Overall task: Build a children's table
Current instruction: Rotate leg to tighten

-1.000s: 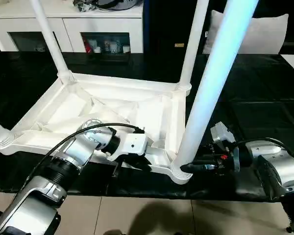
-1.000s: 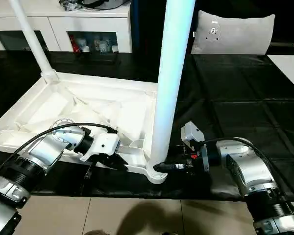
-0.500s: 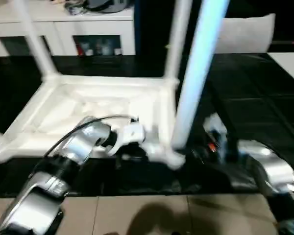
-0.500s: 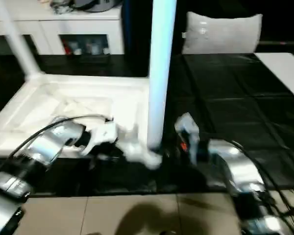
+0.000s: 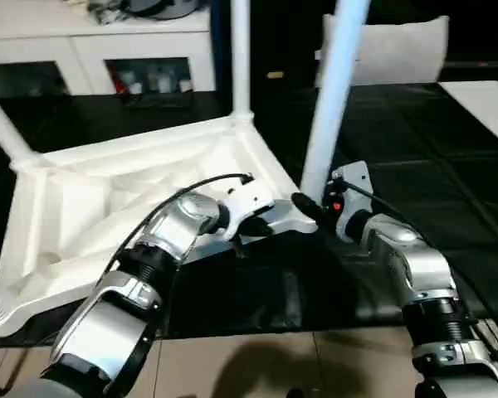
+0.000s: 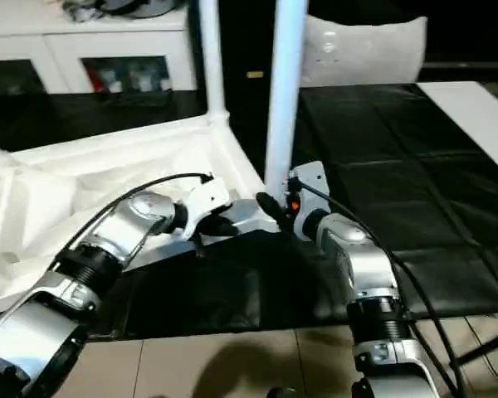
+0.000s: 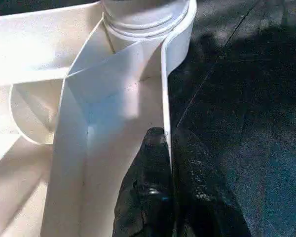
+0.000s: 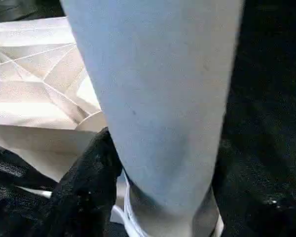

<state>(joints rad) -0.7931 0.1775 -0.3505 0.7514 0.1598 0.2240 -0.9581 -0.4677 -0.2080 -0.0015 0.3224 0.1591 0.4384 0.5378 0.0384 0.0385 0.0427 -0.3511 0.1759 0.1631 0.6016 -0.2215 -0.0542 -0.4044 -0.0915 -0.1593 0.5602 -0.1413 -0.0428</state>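
The children's table lies upside down on the black mat, its white ribbed top (image 5: 83,207) turned at an angle. Upright legs stand in its corner sockets: the near leg (image 5: 332,91), a far leg (image 5: 241,58) and one at the left (image 5: 4,133). My left gripper (image 5: 261,225) is shut on the top's thin rim wall (image 7: 165,98) just beside the near corner socket, one black finger (image 7: 155,148) inside the wall and one outside. My right gripper (image 5: 307,206) sits at the base of the near leg (image 8: 158,98), right above its socket.
A white cabinet (image 5: 91,41) with glass-fronted shelves stands at the back. A grey cushion (image 5: 398,50) leans behind the near leg. The black mat (image 5: 415,149) stretches to the right, with a white sheet (image 5: 490,95) at its far right. Tiled floor (image 5: 257,365) runs along the front.
The table top has swung round on the mat, its near right corner moving back from the mat's front edge. Both grippers went along with that corner. The camera has also shifted.
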